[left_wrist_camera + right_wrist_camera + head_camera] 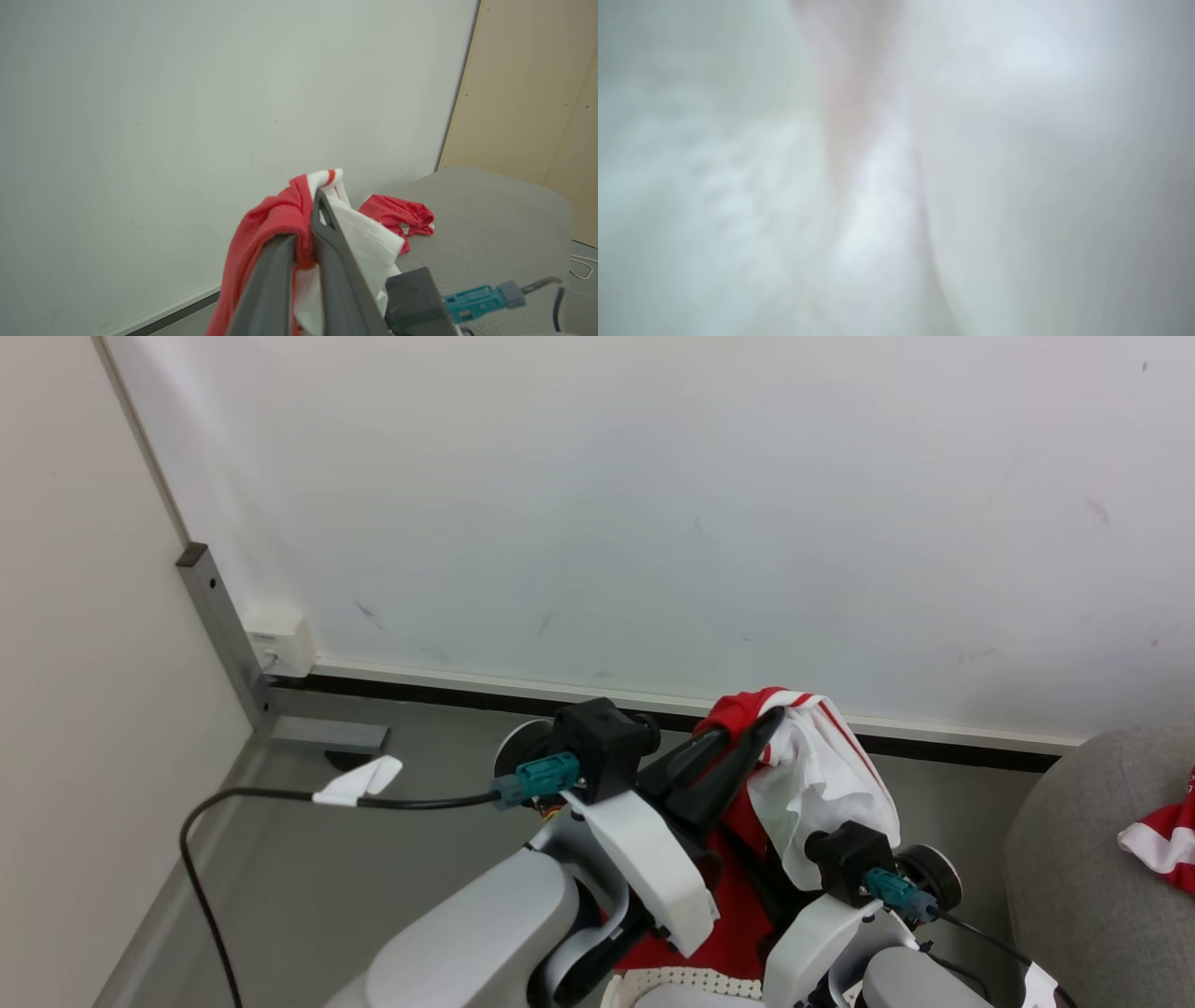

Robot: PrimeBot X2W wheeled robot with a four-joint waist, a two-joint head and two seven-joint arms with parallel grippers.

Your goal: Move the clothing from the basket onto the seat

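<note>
My left gripper (752, 726) is raised above the basket (691, 982) and shut on a red and white piece of clothing (822, 775). The garment drapes over its dark fingers and hangs down to the right. In the left wrist view the same gripper (303, 217) pinches the red cloth (261, 228) between its fingers. My right wrist (845, 859) sits just under the hanging white panel, with its fingers buried in the cloth. White fabric (878, 186) lies blurred against the lens in the right wrist view. The grey seat (1064, 868) is at the right with another red garment (1167, 835) on it.
A white wall (653, 504) with a dark baseboard rises close ahead. In the left corner stand a grey metal post (224, 625) and a white wall box (278, 639). A black cable (280, 795) trails from my left wrist over the grey floor. A beige panel (528, 84) stands behind the seat (490, 224).
</note>
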